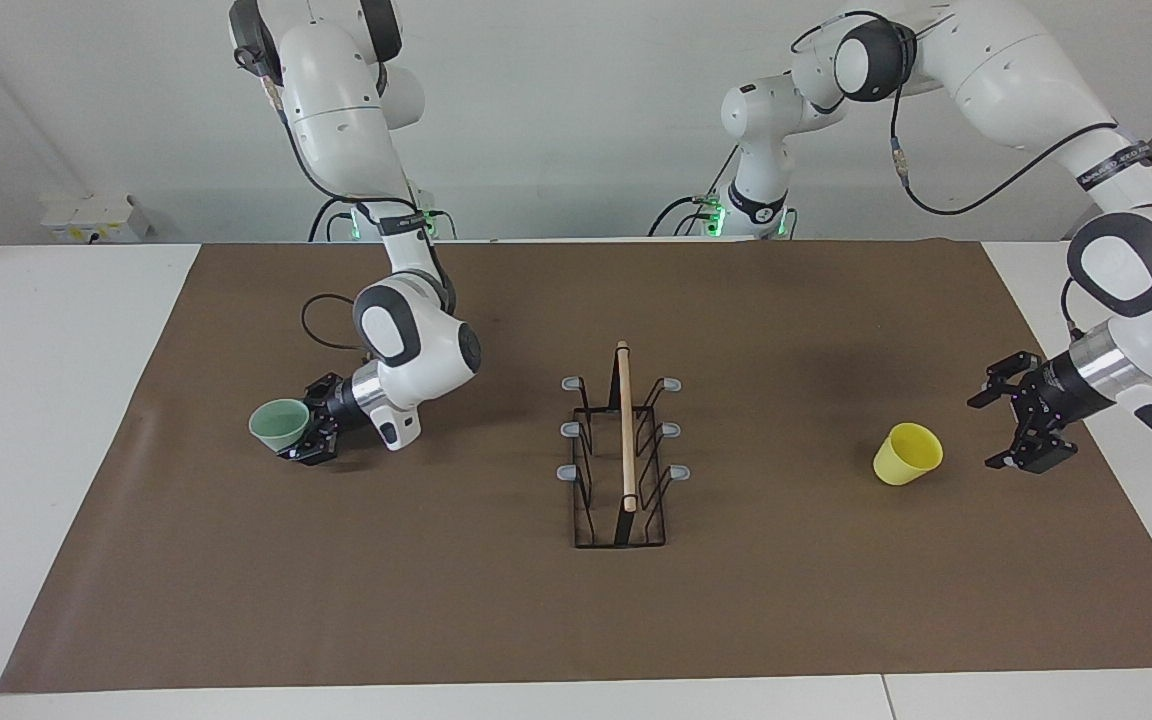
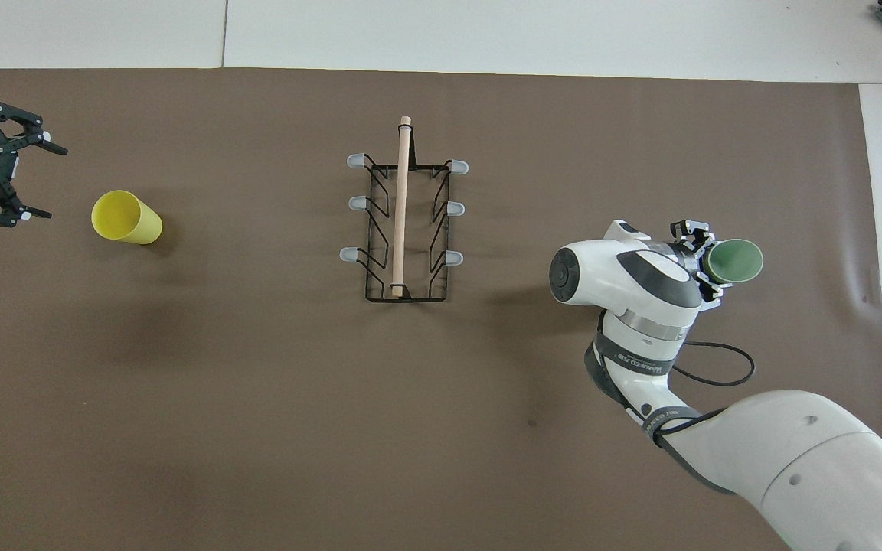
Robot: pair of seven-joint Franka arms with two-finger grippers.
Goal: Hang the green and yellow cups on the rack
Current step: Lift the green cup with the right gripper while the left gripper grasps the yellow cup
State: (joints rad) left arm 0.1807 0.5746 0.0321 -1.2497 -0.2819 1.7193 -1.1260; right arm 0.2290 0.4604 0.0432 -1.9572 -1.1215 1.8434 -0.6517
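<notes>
Green cup (image 1: 279,424) first: in the facing view it sits at middle left of the frame, standing upright with its mouth facing up, in my right gripper (image 1: 304,440), whose fingers are clamped on its side. The rack (image 1: 624,455) stands at frame centre, its wooden rod (image 1: 625,425) running up and down the picture, grey-tipped prongs off both sides. So the cup's long axis points up, roughly crosswise to that rod, and the rack is toward frame right of my right gripper, which I judge is the way I must carry it. At middle right the yellow cup (image 1: 907,453) stands upright on the brown mat (image 1: 436,600), and my left gripper (image 1: 1014,425) hangs just beside it toward the frame's right edge, fingers spread wide, holding nothing. From overhead the sides swap: the green cup (image 2: 733,262) is at middle right in my right gripper (image 2: 705,264), the rack (image 2: 403,222) at centre, the yellow cup (image 2: 125,218) at middle left with its mouth facing up, apart from my left gripper (image 2: 16,180). The mat (image 2: 257,383) around the rack is bare, and pale table (image 2: 487,34) borders it along the top edge.
</notes>
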